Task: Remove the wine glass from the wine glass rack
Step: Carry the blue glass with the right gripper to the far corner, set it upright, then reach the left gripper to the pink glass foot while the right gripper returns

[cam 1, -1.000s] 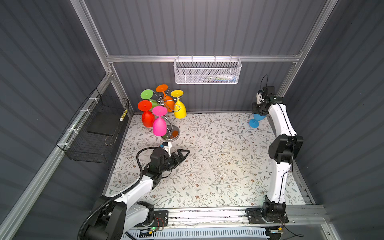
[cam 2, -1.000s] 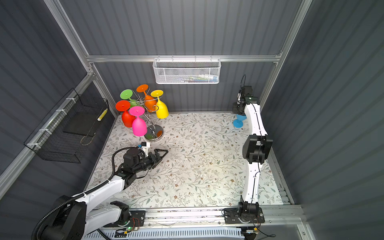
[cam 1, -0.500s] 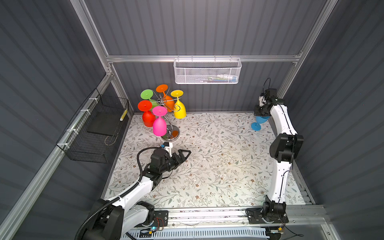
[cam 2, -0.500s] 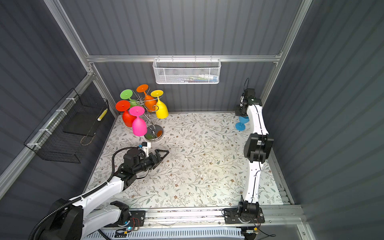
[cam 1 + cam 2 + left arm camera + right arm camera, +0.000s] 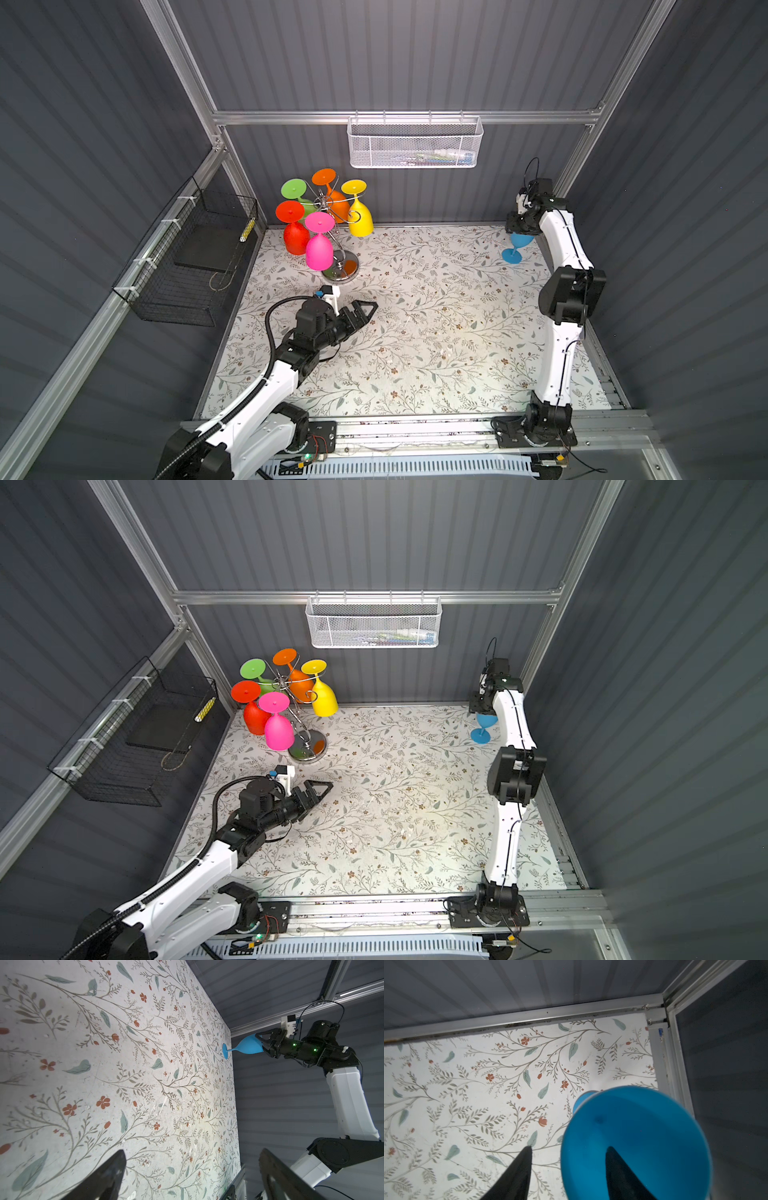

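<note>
The blue wine glass (image 5: 519,241) stands upright on the bench (image 5: 436,332) in the far right corner, well apart from the wine glass rack (image 5: 348,266) at the far left, where five coloured glasses (image 5: 319,249) hang upside down. The right hand (image 5: 569,1148) sits over it with fingers parted, one inside the bowl and one outside, not clamping it. The left hand (image 5: 192,1153) is wide open and empty, low over the bench near the rack's base.

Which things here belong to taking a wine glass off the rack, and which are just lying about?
Job: shiny chrome wire wine glass rack; blue wine glass standing on the floral table; right gripper, open astride its rim; red glass, pink glass, green glass, orange glass, yellow glass, all hanging.
Lying about: white mesh wall basket; black wire side basket; left gripper, open, empty.
</note>
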You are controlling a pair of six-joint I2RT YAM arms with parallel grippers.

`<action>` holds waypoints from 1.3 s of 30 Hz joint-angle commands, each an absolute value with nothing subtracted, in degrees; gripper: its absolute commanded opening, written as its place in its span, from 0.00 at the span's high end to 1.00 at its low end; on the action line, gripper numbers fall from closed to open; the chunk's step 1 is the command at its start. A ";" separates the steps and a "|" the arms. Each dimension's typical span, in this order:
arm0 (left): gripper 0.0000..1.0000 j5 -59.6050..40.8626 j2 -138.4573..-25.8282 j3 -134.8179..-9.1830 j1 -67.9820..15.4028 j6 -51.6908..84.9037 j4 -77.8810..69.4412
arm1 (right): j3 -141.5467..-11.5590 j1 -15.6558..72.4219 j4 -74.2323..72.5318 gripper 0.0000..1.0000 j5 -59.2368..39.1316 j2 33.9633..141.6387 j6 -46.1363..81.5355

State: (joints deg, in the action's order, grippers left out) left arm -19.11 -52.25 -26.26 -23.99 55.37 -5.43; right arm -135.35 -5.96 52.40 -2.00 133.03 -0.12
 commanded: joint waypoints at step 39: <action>0.03 4.42 -46.57 -52.81 -24.34 32.53 41.94 | -71.91 39.01 -9.30 0.31 -9.40 77.93 56.50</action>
State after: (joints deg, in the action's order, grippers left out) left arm 1.65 -46.33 -49.50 -23.99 39.09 39.05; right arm -72.36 36.62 -0.58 -10.44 76.42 45.39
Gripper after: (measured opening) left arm 0.972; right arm 0.693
